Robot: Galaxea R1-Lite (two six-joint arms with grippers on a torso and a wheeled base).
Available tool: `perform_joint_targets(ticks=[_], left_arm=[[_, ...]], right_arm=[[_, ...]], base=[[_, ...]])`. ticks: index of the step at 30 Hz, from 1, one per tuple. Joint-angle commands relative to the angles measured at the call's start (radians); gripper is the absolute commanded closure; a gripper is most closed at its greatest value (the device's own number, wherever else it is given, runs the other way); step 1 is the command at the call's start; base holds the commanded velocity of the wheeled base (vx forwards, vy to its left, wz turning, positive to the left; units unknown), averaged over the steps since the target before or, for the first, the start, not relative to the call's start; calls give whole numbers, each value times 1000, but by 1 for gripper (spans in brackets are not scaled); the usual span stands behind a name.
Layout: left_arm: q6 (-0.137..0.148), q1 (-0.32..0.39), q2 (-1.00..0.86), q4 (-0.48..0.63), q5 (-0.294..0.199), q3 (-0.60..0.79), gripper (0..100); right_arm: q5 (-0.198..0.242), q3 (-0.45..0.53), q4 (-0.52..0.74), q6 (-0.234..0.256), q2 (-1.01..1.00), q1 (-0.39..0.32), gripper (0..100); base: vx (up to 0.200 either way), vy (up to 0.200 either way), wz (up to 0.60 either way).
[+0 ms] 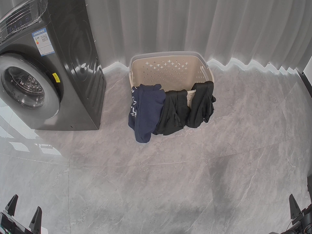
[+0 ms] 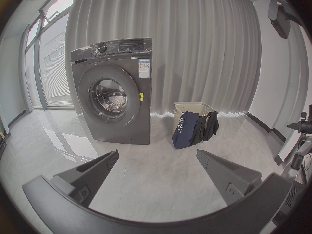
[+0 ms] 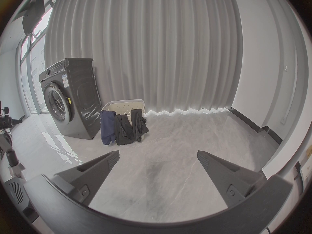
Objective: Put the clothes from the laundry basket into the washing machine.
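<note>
1. The left gripper (image 2: 157,153) sits low at the near left, fingers spread wide, holding nothing.
2. The right gripper (image 3: 158,154) sits at the near right, equally spread and empty.
3. The clothes (image 1: 146,111) hang over the near rim of the laundry basket (image 1: 169,65), far centre, right of the washing machine (image 1: 48,65).

Laundry basket (image 1: 169,70) bottom behind draped clothes (image 1: 172,111)

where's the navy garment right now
In the head view the navy garment hangs over the front rim of the laundry basket, at its left end, beside a black garment and nearest the washing machine.
</note>
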Motion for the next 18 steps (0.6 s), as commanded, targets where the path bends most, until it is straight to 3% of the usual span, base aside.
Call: perform_joint_targets(ticks=[1, 18], left_arm=[[1, 0, -12, 1, 0, 18, 0], [1, 0, -12, 0, 0, 18, 0]], right_arm=[[0, 18, 0, 0, -16, 0, 0], [0, 18, 0, 0, -16, 0, 0]], base=[[0, 0, 0], [200, 0, 0]])
